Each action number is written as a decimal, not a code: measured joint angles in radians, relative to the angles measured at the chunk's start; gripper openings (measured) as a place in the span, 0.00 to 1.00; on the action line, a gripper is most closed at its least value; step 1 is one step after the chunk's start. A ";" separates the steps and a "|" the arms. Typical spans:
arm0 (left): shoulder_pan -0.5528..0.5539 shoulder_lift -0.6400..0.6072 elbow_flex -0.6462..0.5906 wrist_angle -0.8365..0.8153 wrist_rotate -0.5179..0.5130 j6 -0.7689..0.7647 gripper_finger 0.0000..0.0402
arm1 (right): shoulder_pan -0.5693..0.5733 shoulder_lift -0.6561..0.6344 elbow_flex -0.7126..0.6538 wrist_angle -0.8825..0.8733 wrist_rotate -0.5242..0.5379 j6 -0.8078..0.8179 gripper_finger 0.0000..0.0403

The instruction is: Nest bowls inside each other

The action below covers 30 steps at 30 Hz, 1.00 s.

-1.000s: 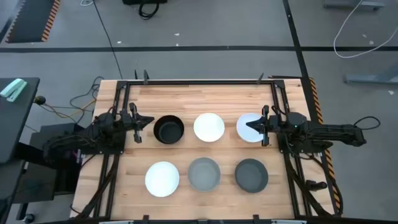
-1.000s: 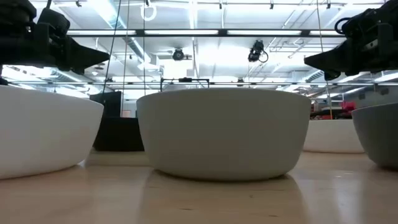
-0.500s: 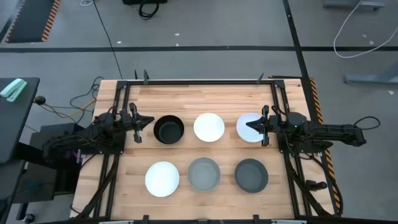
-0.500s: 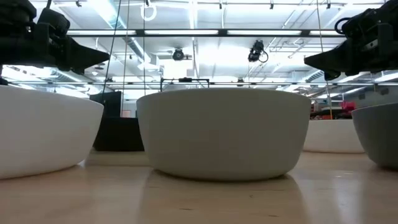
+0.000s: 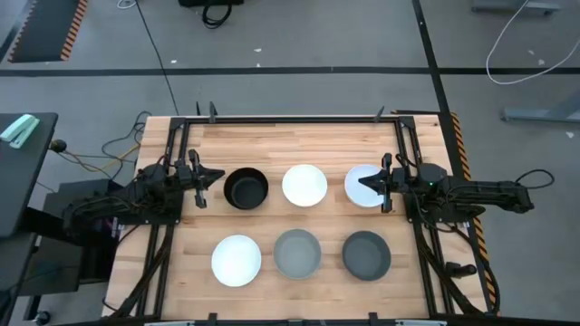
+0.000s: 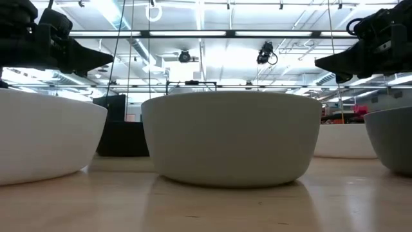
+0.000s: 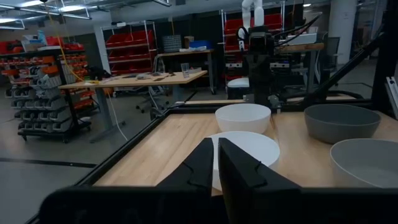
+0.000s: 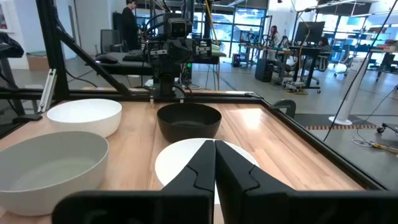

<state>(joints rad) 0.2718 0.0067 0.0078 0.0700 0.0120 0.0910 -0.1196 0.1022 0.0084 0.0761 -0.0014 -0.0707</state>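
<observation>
While the six bowls sit apart in two rows on the tabletop:
Far row: black bowl, white bowl, white bowl.
Near row: white bowl, grey bowl, dark grey bowl.
Left gripper: pressed together, beside the black bowl.
Right gripper: pressed together, over the far-right white bowl.
</observation>
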 joint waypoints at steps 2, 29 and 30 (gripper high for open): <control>0.000 0.000 0.000 0.000 0.000 0.000 0.09 | 0.000 0.000 0.000 0.000 0.000 0.000 0.03; 0.000 0.000 0.000 0.171 -0.015 -0.135 0.08 | -0.001 0.001 0.000 0.035 0.000 -0.048 0.03; 0.000 0.000 0.000 0.218 -0.029 -0.186 0.07 | -0.001 0.001 0.000 0.061 0.000 -0.029 0.03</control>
<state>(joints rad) 0.2720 0.0067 0.0078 0.2876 -0.0173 -0.0950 -0.1204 0.1028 0.0082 0.1370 -0.0013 -0.0995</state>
